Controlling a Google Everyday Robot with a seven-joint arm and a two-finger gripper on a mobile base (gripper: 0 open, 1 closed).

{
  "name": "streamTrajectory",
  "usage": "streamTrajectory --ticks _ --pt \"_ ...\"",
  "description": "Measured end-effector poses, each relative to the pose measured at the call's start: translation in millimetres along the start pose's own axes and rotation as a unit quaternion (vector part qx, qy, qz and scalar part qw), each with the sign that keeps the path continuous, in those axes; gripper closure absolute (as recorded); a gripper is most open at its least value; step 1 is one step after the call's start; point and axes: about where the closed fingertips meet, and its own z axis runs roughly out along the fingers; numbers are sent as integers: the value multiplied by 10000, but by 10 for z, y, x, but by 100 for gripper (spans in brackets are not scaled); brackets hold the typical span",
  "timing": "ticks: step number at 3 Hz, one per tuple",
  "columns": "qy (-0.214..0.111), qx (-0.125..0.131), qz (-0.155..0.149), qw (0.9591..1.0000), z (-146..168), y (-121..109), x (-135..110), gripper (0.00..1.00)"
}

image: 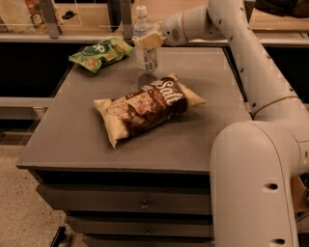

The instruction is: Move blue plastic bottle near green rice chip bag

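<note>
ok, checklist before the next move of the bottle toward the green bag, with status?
1. Grasp: gripper at the table's far edge, fingers closed around the middle of the blue plastic bottle: ok.
2. Bottle upright, cap on: ok.
3. Bottle base lifted clear of the table: cannot tell; a shadow lies right under it.
4. Target located: green rice chip bag at the far left corner, left of the bottle: ok.
5. Bare tabletop between bottle and bag: ok.
6. Salt bag nearer the camera, out of the leftward path: ok.
</note>
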Motion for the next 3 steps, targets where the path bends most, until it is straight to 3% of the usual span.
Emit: streamTrajectory --ticks 3 --pt "-36 734 202 9971 455 38 -153 100"
